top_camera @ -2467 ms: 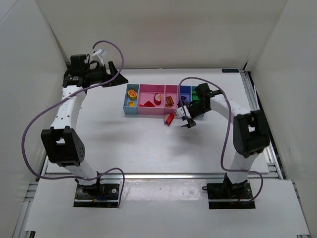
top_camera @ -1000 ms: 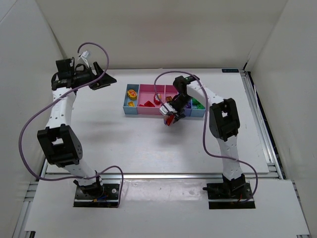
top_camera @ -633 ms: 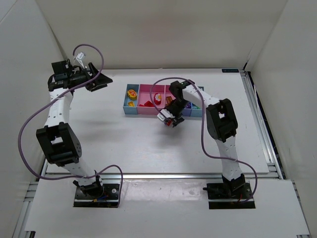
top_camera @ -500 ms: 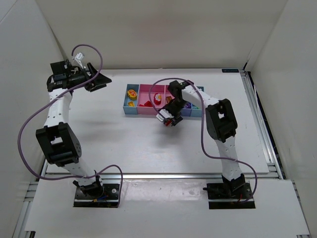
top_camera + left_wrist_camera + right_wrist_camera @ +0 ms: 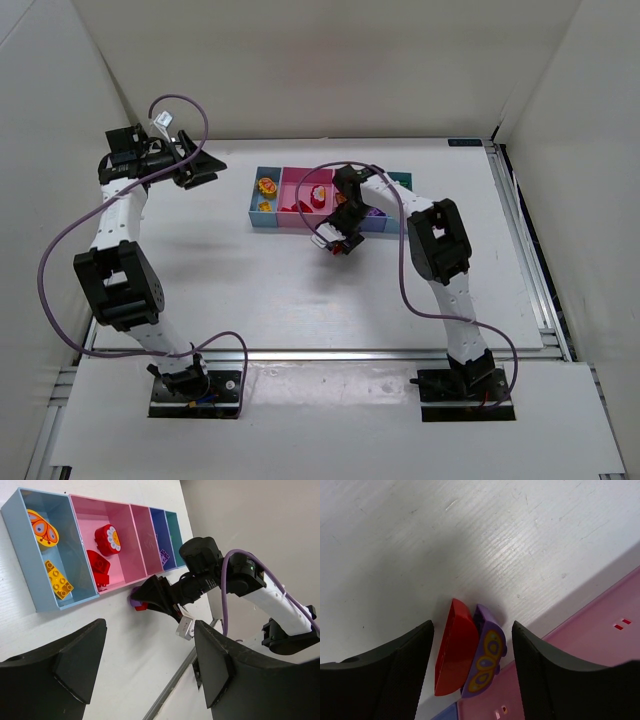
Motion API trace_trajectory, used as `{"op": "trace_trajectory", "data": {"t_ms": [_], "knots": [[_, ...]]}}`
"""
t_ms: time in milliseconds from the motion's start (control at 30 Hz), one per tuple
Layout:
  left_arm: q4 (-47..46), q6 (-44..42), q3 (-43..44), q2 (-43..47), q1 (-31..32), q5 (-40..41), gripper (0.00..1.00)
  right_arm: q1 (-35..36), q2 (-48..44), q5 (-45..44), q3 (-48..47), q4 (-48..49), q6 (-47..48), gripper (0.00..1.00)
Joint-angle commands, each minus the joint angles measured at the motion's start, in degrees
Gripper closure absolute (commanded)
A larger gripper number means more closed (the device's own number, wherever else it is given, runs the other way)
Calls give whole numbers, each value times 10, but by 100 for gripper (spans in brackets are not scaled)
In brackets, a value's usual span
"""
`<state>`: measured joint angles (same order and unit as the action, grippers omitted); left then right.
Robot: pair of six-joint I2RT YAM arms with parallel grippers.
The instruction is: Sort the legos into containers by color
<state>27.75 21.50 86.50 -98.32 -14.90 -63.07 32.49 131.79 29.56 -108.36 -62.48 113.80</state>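
Jaws released on both arms, grasping nothing. Right jaws: spread wide, low over the worktop, straddling two legos without touching either. Between them: red lego and purple lego with yellow markings, pressed side by side, purple at 3 o'clock of red. At 4 o'clock of the pair in the right wrist view: outer edge of the pink bin, just beside the purple lego. Bare worktop open from 9 through 1 o'clock of the pair. Left jaws: wide apart, held above the worktop at 9 o'clock of the containers in the top view, well apart from them. Seen from the left wrist: light blue bin holding an orange butterfly piece and a yellow brick; pink bin with two red pieces; blue bin with one purple brick. Free room along the row's near edge, except where the two legos and the right jaws are.
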Motion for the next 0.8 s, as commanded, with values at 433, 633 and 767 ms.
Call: {"op": "trace_trajectory", "data": {"t_ms": [433,633,767], "knots": [[-49,33,0,-8,-2,-36,20,-11,-8,-58,32,39,254,37],[-52,33,-8,-1,-1,-36,20,-4,-27,-83,70,55,214,33],[-52,18,-19,15,7,-30,20,3,-39,-93,88,69,160,41]]}}
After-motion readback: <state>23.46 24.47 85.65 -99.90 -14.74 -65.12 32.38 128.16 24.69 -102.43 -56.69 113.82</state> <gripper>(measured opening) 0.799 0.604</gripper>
